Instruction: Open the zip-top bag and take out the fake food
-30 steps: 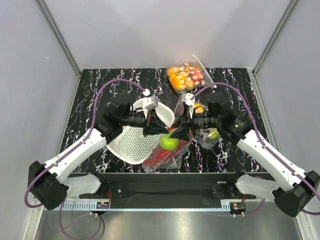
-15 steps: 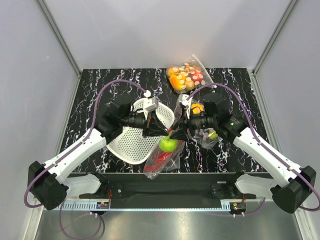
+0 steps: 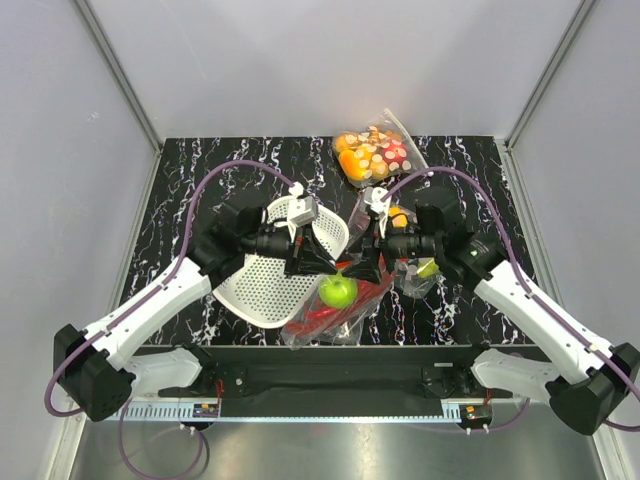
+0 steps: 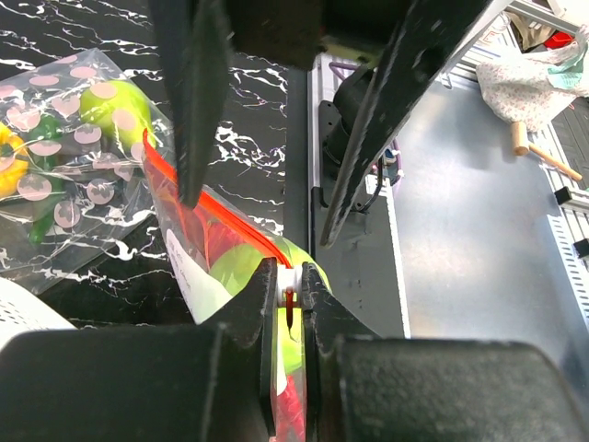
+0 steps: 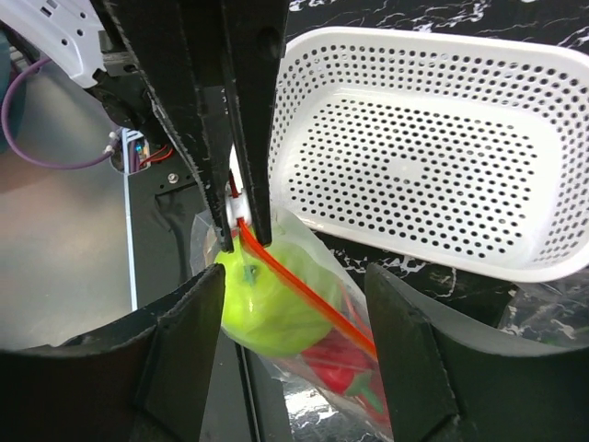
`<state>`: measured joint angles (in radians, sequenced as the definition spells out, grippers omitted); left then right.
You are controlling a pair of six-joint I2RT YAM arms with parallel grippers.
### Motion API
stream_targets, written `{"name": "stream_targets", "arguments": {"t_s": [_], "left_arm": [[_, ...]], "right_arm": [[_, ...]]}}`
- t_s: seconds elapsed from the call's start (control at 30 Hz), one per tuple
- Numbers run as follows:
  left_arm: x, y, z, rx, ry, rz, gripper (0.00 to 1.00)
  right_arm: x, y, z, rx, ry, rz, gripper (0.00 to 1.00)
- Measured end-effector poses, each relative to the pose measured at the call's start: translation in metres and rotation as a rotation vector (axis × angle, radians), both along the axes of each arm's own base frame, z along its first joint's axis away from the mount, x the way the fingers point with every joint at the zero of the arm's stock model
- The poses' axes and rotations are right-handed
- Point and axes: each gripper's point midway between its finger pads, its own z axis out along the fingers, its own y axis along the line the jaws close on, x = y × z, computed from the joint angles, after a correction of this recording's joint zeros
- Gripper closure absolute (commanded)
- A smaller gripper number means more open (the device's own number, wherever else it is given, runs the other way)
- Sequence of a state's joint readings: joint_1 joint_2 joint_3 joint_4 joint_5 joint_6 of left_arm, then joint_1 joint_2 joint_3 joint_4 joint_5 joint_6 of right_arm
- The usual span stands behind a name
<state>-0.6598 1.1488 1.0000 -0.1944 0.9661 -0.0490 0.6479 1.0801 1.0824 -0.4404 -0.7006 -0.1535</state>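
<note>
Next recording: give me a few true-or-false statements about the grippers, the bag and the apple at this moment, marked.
1. The left gripper has its jaws shut on the orange-red strip of the zip-top bag. True.
2. The right gripper has its jaws clamped shut. False: they stand apart.
3. The green apple lies in the white basket. False: it is inside the zip-top bag.
4. A polka-dotted bag of fruit lies at the far edge of the table. True.

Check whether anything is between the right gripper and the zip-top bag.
Nothing visible is. The open right gripper faces the zip-top bag directly; the left gripper pinches the zip strip from the opposite side.
</note>
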Motion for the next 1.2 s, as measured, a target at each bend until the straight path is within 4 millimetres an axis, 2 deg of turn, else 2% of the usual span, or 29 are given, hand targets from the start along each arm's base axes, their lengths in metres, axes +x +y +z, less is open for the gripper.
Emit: {"name": "stream_targets", "arguments": {"t_s": [0.13,0.17,0.27,0.3,0.37,0.4,0.43,0.53,0.57,0.67,0.8,1.1,1.2], "left_arm": [[-0.001,0.0,0.002,-0.004,-0.005,-0.001,1.0],[0.0,0.0,0.002,-0.004,-0.007,-0.001,1.0],[0.0,0.0,0.003,-0.005,-0.014,0.0,1.0],[0.0,0.0,0.003,-0.003,-0.014,0.001,1.0],[0.001,0.001,0.001,0.003,-0.015,0.008,0.99],[0.002,0.001,0.001,0.006,-0.017,0.013,0.91],[0.003,0.001,0.001,0.007,-0.018,0.018,0.62],[0.008,0.001,0.0,0.012,-0.031,0.041,0.42],[0.009,0.001,0.0,0.013,-0.034,0.049,0.33],[0.011,0.002,0.003,0.008,-0.043,0.064,0.19],[0.014,0.001,0.004,0.007,-0.051,0.079,0.14],[0.022,-0.004,-0.006,0.027,-0.03,0.097,0.15],[0.022,-0.008,-0.008,0.027,-0.015,0.091,0.39]], "right_arm": [[0.003,0.007,-0.012,-0.017,0.047,0.028,0.29],[0.003,0.009,-0.016,-0.023,0.061,0.035,0.36],[0.002,0.012,-0.023,-0.031,0.094,0.051,0.47],[0.001,0.013,-0.023,-0.028,0.099,0.058,0.56],[-0.002,0.013,-0.022,-0.022,0.106,0.067,0.62],[-0.003,0.012,-0.021,-0.019,0.106,0.071,0.65],[-0.004,0.012,-0.019,-0.016,0.106,0.074,0.71],[-0.008,0.01,-0.017,-0.014,0.107,0.08,1.0],[-0.009,0.009,-0.017,-0.016,0.109,0.08,1.0],[-0.013,0.006,-0.016,-0.011,0.113,0.076,1.0],[-0.017,0.003,-0.016,-0.009,0.117,0.072,1.0],[-0.018,-0.001,-0.013,-0.003,0.109,0.04,1.0],[-0.018,-0.003,-0.01,0.0,0.102,0.027,1.0]]}}
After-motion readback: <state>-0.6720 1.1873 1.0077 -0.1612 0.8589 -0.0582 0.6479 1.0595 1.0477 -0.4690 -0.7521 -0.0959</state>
